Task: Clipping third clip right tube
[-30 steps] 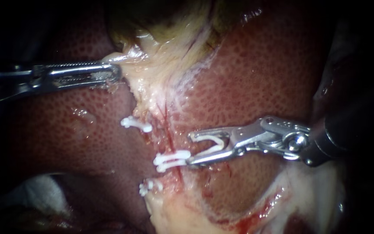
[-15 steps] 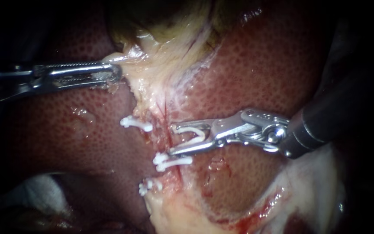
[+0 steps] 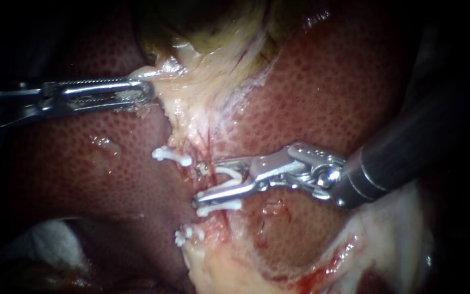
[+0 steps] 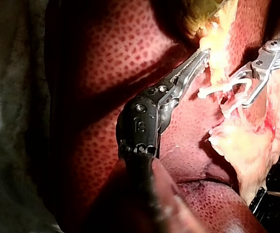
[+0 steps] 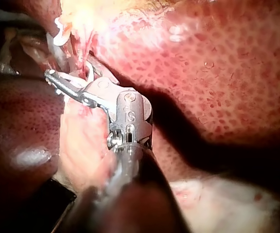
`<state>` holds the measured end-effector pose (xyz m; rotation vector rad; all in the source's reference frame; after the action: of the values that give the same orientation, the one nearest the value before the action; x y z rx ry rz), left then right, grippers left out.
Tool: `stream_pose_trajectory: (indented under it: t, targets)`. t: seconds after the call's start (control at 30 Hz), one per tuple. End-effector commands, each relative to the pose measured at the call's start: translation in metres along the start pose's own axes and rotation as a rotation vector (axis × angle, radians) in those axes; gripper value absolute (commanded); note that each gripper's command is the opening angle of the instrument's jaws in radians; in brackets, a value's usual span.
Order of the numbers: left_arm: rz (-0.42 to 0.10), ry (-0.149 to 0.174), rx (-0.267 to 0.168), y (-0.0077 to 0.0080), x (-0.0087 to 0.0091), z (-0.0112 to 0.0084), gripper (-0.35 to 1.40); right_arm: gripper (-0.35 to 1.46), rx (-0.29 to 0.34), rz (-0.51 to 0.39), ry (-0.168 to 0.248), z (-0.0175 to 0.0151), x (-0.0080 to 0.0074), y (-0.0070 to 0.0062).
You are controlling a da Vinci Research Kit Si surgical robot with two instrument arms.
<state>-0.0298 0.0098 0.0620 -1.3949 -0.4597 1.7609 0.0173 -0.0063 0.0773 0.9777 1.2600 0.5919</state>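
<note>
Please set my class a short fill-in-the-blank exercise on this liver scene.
1. The right instrument carries an open white ____ between its jaws.
2. The left instrument has its jaws ____ on pale tissue.
3. In the endoscope view, ____ closed clips sit on the tissue.
Missing words: clip; shut; several.

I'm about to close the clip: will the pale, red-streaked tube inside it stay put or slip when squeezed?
Probably soft, flattening easily: the pale red-streaked tube looks thin. Its wet sheen suggests slipperiness. The left instrument, jaws shut on pale yellowish tissue, seems to stretch it, likely limiting sliding.
</note>
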Motion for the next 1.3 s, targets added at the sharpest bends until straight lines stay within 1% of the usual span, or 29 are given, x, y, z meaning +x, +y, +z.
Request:
stream_pose_trajectory:
  t: [0.03,0.2,0.3,0.5,0.8,0.9,1.13,1.23,1.3]
  targets:
    - [0.0,0.0,-0.001,0.0,0.0,0.0,-0.35,0.49,0.011,0.009,0.004,0.0,0.0001,-0.0002]
    - [0.0,-0.003,0.0,-0.0001,0.0,0.0,-0.35,0.48,0.045,0.04,0.008,0.0003,0.0003,-0.0006]
    - [0.0,-0.003,0.0,-0.0002,-0.0001,0.0001,-0.35,0.48,0.051,0.051,0.019,0.0005,0.0003,-0.0007]
    - [0.0,-0.003,0.001,-0.0001,-0.0001,0.0002,-0.35,0.46,0.061,0.062,0.014,0.0011,0.0004,-0.0008]
    - [0.001,-0.005,0.002,-0.0001,-0.0001,0.0004,-0.35,0.43,0.068,0.071,0.011,0.0028,0.0006,-0.0008]
    - [0.001,-0.005,0.002,-0.0001,-0.0001,0.0004,-0.35,0.43,0.066,0.071,0.012,0.0031,0.0008,-0.0006]
    - [0.001,-0.005,0.002,-0.0001,-0.0001,0.0004,-0.35,0.39,0.059,0.094,0.029,0.003,0.0009,-0.0001]
    - [0.001,-0.005,0.002,-0.0001,-0.0001,0.0004,-0.35,0.34,0.048,0.106,0.036,0.0029,0.0009,0.0002]
    - [0.001,-0.005,0.003,-0.0001,-0.0001,0.0004,-0.35,0.27,0.037,0.118,0.043,0.0027,0.001,0.0004]
